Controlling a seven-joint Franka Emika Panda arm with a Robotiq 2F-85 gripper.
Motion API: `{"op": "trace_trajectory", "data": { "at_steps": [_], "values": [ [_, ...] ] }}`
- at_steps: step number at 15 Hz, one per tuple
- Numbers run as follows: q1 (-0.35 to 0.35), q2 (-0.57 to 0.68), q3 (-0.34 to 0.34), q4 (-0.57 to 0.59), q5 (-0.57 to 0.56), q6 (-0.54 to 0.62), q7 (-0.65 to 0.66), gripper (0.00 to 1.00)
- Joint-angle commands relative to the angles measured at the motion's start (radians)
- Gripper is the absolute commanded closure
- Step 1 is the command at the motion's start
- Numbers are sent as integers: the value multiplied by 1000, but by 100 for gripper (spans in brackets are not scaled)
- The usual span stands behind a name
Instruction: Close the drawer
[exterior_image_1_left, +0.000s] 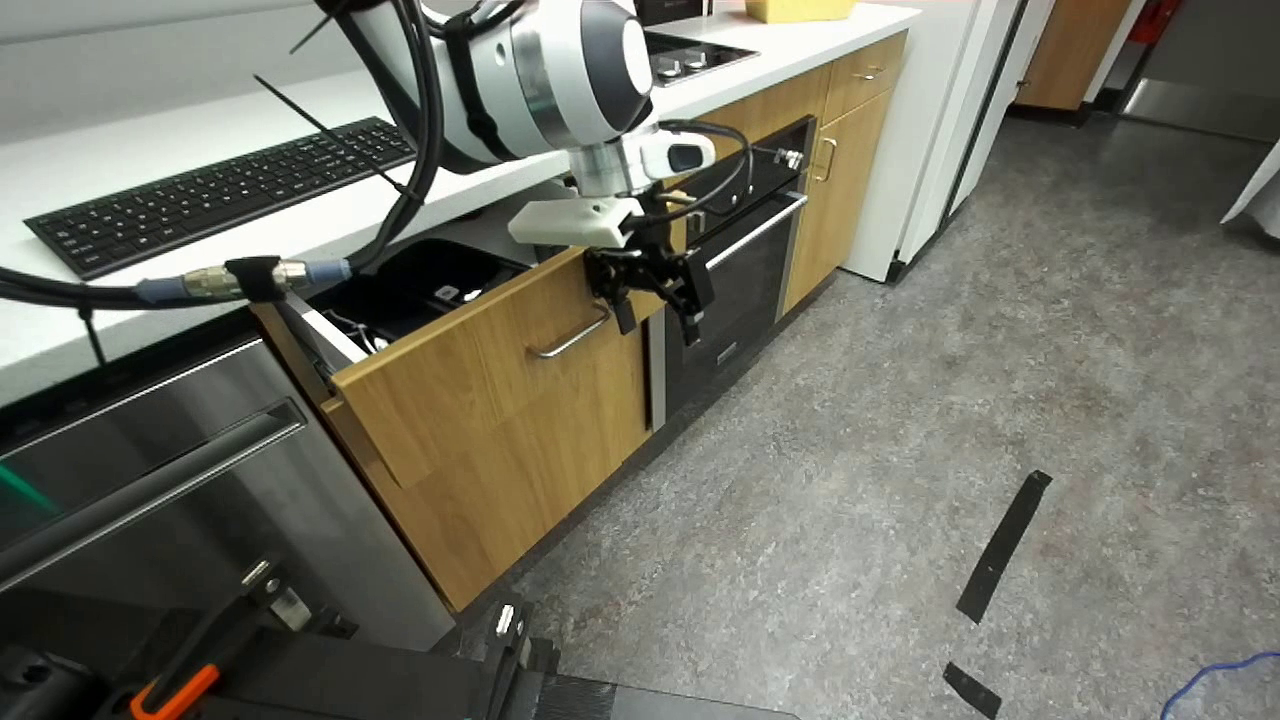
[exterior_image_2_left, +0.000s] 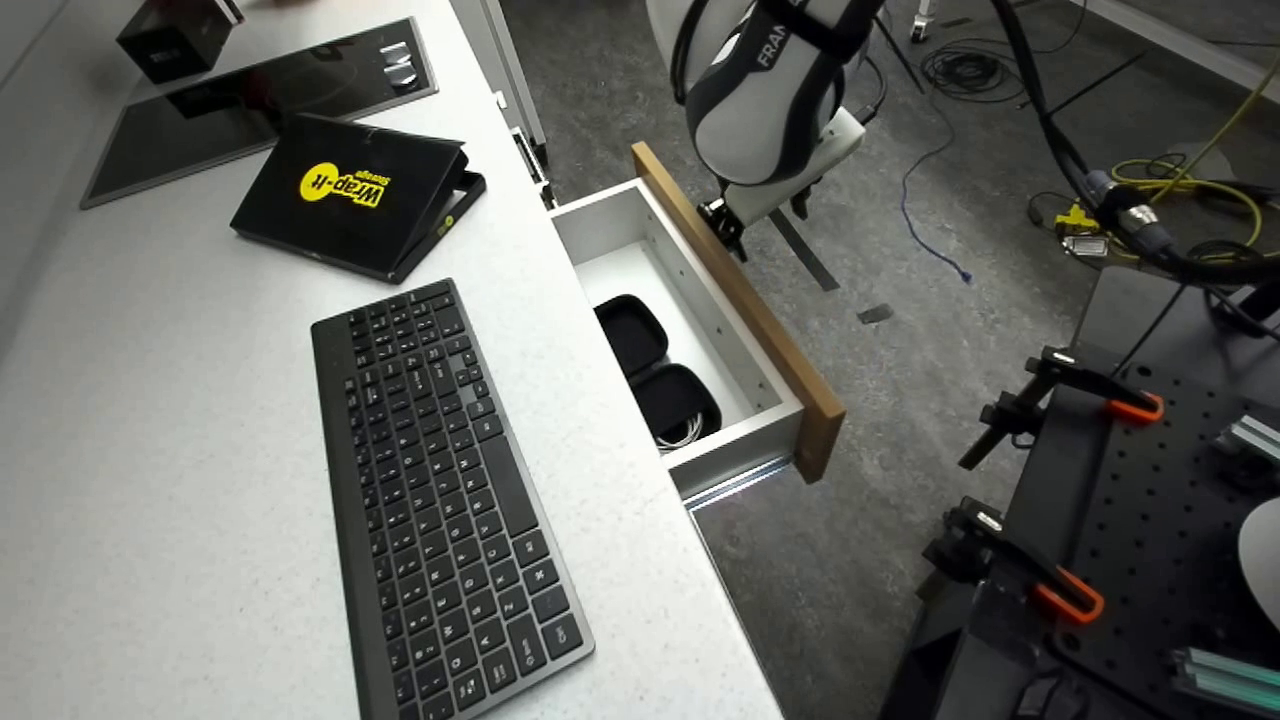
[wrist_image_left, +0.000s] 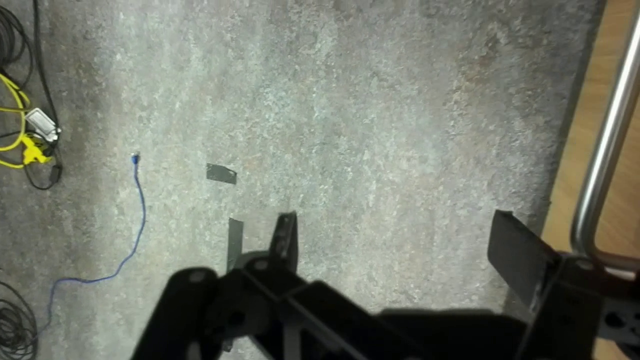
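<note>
The drawer stands pulled out from under the white counter. Its oak front (exterior_image_1_left: 470, 370) with a short silver bar handle (exterior_image_1_left: 572, 338) shows in an exterior view. In an exterior view I see into its white box from above, past the front's top edge (exterior_image_2_left: 740, 300); an open black case (exterior_image_2_left: 675, 400) lies inside. My gripper (exterior_image_1_left: 658, 325) points down outside the front, by one end of the handle. It also shows partly in an exterior view (exterior_image_2_left: 765, 230). In the wrist view the gripper (wrist_image_left: 395, 225) is open with only floor between its fingers. The handle (wrist_image_left: 602, 150) is beside the right finger; contact cannot be told.
A keyboard (exterior_image_2_left: 450, 500) and a black box (exterior_image_2_left: 345, 195) lie on the counter. A black oven (exterior_image_1_left: 740, 270) and a steel appliance (exterior_image_1_left: 200, 480) flank the drawer. A black table with clamps (exterior_image_2_left: 1080, 385) stands opposite. Cables (exterior_image_2_left: 1190, 200) lie on the floor.
</note>
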Motion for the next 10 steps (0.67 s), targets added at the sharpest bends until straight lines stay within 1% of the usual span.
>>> {"op": "trace_trajectory", "data": {
  "at_steps": [1,5,10],
  "values": [
    [-1,83,93,124,135,-83,-114,0],
    [16,149,149,255,207,-191,-167,0],
    [45,227,182,414,232,-296,-184,0]
  ]
}}
